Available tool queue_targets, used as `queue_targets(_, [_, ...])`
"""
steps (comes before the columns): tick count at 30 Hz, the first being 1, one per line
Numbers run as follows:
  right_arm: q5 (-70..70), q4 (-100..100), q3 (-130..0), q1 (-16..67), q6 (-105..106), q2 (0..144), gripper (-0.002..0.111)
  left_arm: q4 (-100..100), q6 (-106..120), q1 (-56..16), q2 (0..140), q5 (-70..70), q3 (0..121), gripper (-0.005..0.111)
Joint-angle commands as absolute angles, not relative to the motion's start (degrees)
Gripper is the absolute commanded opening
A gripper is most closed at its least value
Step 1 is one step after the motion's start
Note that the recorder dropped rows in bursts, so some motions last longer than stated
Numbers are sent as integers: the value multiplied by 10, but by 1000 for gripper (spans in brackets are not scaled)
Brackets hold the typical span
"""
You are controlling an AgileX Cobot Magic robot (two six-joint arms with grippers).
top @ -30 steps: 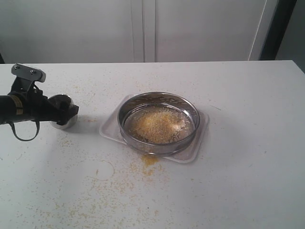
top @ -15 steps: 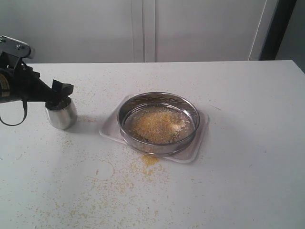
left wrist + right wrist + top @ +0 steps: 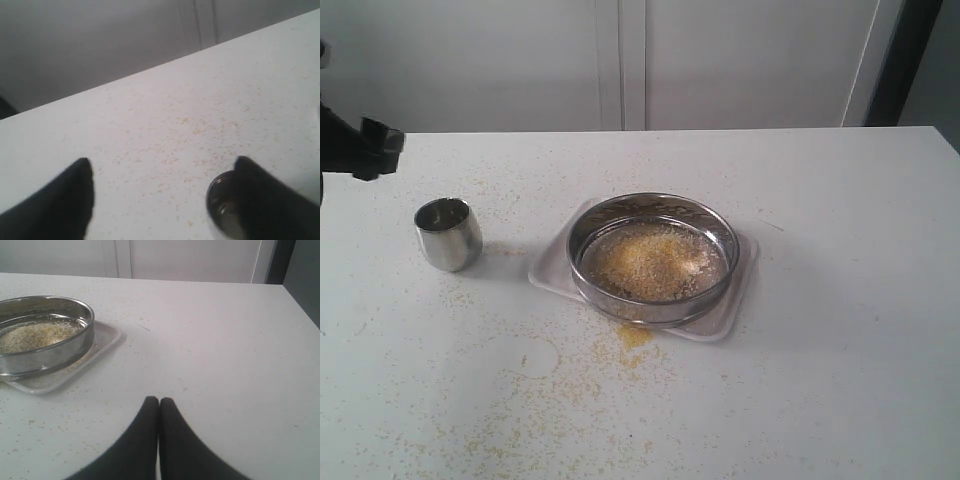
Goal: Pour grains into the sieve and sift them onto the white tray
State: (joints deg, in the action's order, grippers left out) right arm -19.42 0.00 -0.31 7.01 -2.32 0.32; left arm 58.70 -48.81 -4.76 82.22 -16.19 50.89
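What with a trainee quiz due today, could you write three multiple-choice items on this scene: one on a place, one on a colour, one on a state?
1. Where is the sieve?
A. on the white tray
B. on bare table
C. held in the air

2. What colour are most grains in it?
A. green
B. yellow
C. black

3. How is the steel cup?
A. on its side
B. gripped
C. upright, standing free

Answers: 1 A, tray edges show beneath it. 2 B, a yellow heap fills its middle. 3 C, its mouth faces up and the left pincer is open, apart from it.
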Motion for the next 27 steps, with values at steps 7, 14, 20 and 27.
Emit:
queue_targets(7, [-192,0,0,73,-25,0,0,603,-541,-48,717,124,507,0])
queue_targets(14, [-192,0,0,73,-25,0,0,498,-340,-48,707,322,507,0])
queue_targets(20, [-192,0,0,73,-25,0,0,226,-172,-48,707,372,507,0])
queue_targets(27, [-192,0,0,73,-25,0,0,93,-77,-48,653,371,506,0])
